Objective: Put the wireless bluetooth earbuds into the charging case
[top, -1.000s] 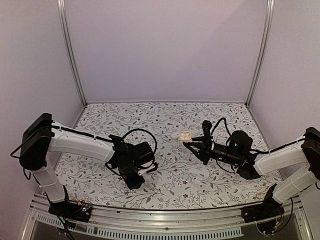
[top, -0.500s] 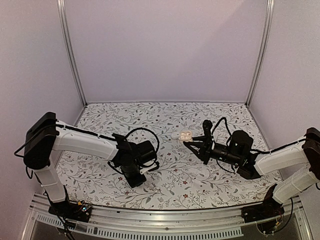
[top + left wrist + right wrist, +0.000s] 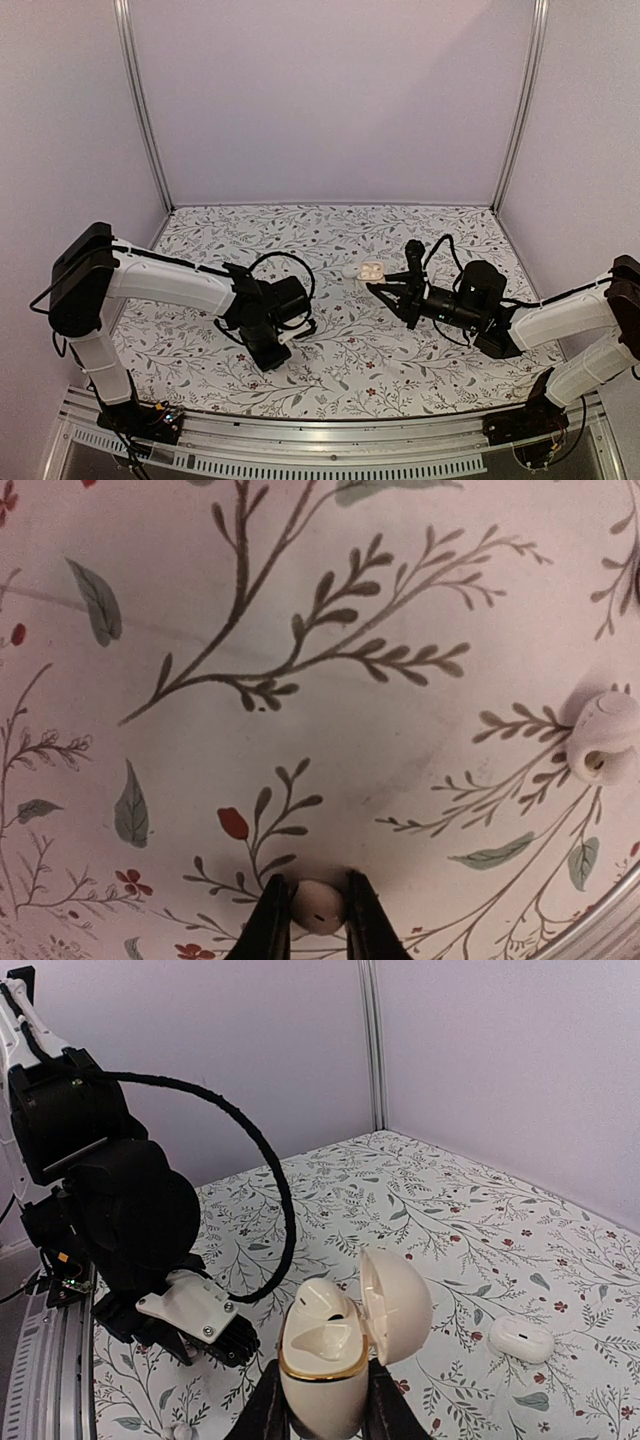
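In the left wrist view a small white earbud rests on the floral table between the fingers of my left gripper, which press both its sides. Another earbud lies on the table to the right. From above, my left gripper points down at the table's near left. My right gripper is shut on the white charging case, held upright above the table with its lid open to the far side. A white rounded piece fills the far socket; the near socket is hollow. The case is mid-table.
A small white oval piece with a dark dot lies on the table left of the case. The left arm's black wrist and cable stand ahead of the right gripper. Purple walls enclose the table on three sides.
The left arm's wrist has shifted slightly to the right and away from the front edge. The right arm and the case have stayed still.
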### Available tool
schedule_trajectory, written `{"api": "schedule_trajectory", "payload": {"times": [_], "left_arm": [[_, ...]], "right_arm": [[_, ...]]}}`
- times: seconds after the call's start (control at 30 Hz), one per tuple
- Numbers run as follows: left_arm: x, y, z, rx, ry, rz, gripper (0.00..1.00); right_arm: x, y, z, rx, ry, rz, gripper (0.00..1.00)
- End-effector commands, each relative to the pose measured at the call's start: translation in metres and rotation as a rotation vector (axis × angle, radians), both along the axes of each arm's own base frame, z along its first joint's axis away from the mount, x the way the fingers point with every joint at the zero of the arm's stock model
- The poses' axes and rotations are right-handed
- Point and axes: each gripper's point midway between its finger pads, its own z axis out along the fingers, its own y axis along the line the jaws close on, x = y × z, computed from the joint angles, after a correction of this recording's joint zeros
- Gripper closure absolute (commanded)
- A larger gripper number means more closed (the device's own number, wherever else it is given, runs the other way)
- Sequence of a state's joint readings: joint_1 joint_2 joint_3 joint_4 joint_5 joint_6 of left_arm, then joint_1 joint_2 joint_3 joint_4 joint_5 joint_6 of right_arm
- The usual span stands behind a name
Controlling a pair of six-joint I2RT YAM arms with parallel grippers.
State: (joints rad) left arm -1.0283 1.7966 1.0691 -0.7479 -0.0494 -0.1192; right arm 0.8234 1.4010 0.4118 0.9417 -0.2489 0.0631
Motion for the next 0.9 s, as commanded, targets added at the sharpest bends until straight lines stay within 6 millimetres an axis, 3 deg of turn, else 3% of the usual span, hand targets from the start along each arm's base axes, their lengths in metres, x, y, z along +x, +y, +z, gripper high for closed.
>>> {"api": "schedule_trajectory", "payload": {"times": [0.0,0.3,0.43,0.5,0.63,0.8,0.87], "left_arm": [[0.006,0.004,-0.002,-0.006,0.020,0.026,0.89],[0.037,-0.019,0.041,-0.233,-0.064,0.098,0.95],[0.057,-0.036,0.076,-0.384,-0.136,0.126,0.95],[0.063,-0.050,0.104,-0.495,-0.182,0.112,0.96],[0.075,-0.076,0.183,-0.769,-0.320,0.090,0.98],[0.073,-0.089,0.272,-1.105,-0.462,0.047,0.98],[0.070,-0.092,0.295,-1.197,-0.490,0.034,0.98]], "right_arm": [[0.000,-0.004,0.007,0.012,-0.022,-0.006,1.00],[0.002,-0.003,0.011,0.015,-0.034,-0.010,1.00],[0.004,-0.002,0.011,0.016,-0.044,-0.015,1.00],[0.004,0.000,0.015,0.028,-0.058,-0.010,1.00],[0.003,0.003,0.028,0.070,-0.118,0.010,1.00],[0.004,0.012,0.045,0.131,-0.178,0.033,1.00],[0.006,0.016,0.051,0.150,-0.195,0.038,1.00]]}}
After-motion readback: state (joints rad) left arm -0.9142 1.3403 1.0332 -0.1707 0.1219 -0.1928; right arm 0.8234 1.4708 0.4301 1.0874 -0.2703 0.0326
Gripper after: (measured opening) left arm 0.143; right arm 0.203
